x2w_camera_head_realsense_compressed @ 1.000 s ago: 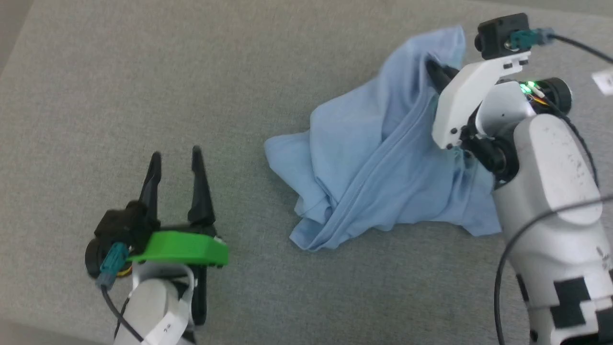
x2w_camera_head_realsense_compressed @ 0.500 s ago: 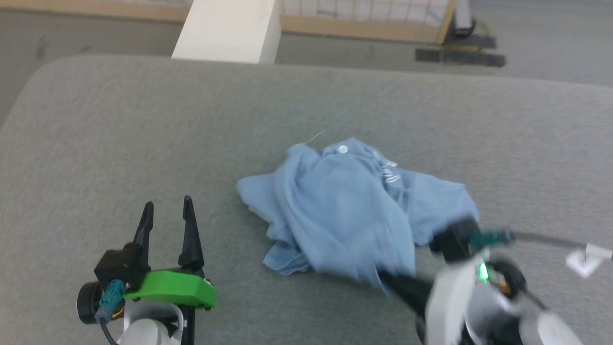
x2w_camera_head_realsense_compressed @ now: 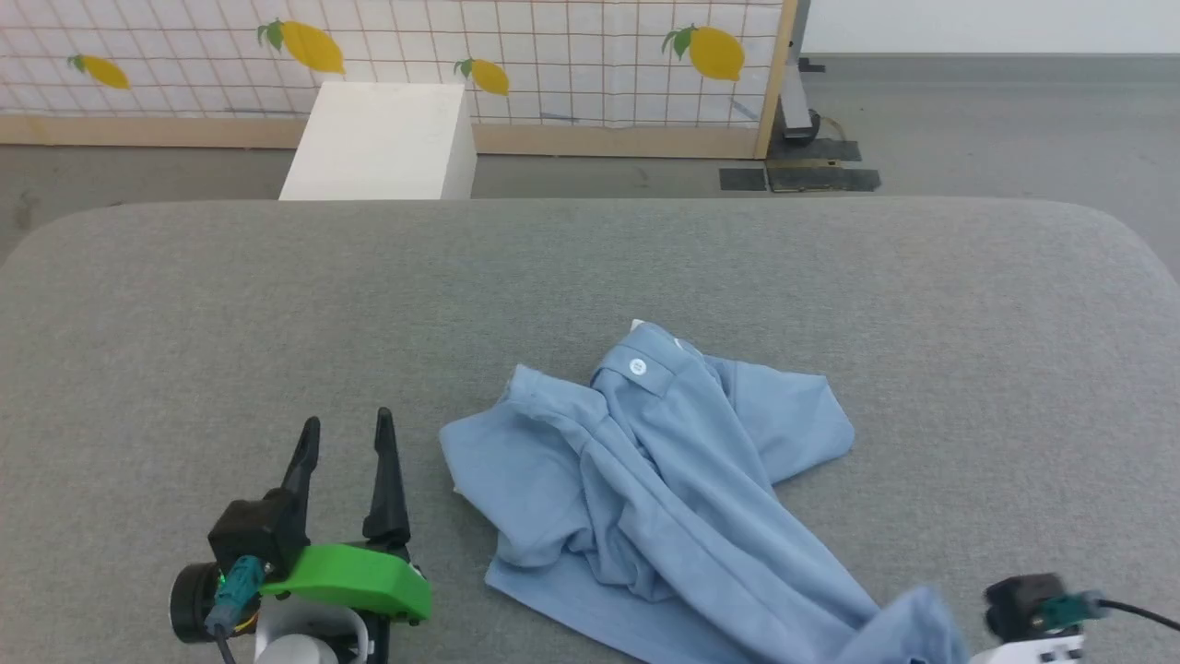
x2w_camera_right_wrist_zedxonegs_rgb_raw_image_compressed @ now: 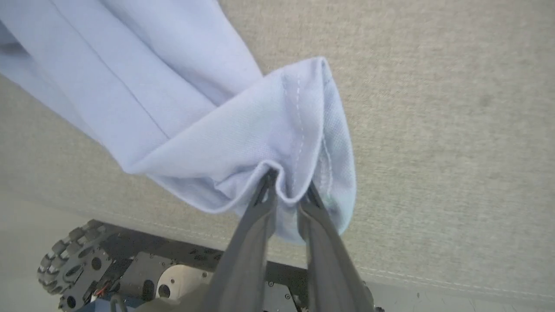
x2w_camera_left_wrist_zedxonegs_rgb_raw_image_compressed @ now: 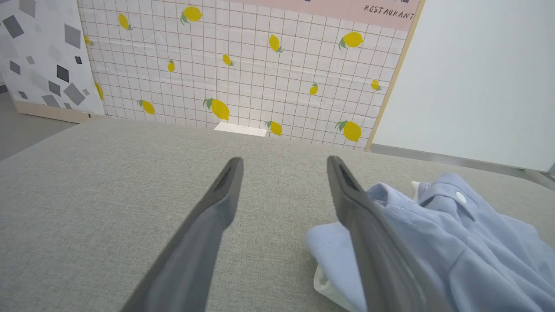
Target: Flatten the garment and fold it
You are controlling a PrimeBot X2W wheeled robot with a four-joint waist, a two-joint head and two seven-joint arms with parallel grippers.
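Head view: the whole picture has shifted since a second ago, so the camera has tipped up, and the tiled wall (x2w_camera_head_realsense_compressed: 572,55) and a white box (x2w_camera_head_realsense_compressed: 378,138) come into the top of the frame. The shirt (x2w_camera_head_realsense_compressed: 645,480) has really moved, though. A second ago it hung bunched from my right gripper. Now it lies on the table (x2w_camera_head_realsense_compressed: 590,267), drawn out from the centre of the frame down to the lower right corner. I judge that this pull has begun the flattening, but the cloth is still doubled and creased, so no fold can start yet. The left gripper (x2w_camera_head_realsense_compressed: 348,420) sits at lower left as before, fingers wide apart and empty, just beside the shirt's left edge. I count one shirt, one white button (x2w_camera_head_realsense_compressed: 637,367), one box and four lemons on the wall.

Left wrist view: the left gripper (x2w_camera_left_wrist_zedxonegs_rgb_raw_image_compressed: 285,160) is fully spread with bare table between its two fingers. The shirt (x2w_camera_left_wrist_zedxonegs_rgb_raw_image_compressed: 455,242) fills the lower right, and one button (x2w_camera_left_wrist_zedxonegs_rgb_raw_image_compressed: 460,197) shows on it.

Right wrist view: the right gripper (x2w_camera_right_wrist_zedxonegs_rgb_raw_image_compressed: 289,182) is nearly closed, with a fold of the shirt (x2w_camera_right_wrist_zedxonegs_rgb_raw_image_compressed: 243,130) hem pinched between its tips, over the table edge. I cannot tell whether that pinch is firm or loosening. One wheel (x2w_camera_right_wrist_zedxonegs_rgb_raw_image_compressed: 71,255) of the base shows at lower left.
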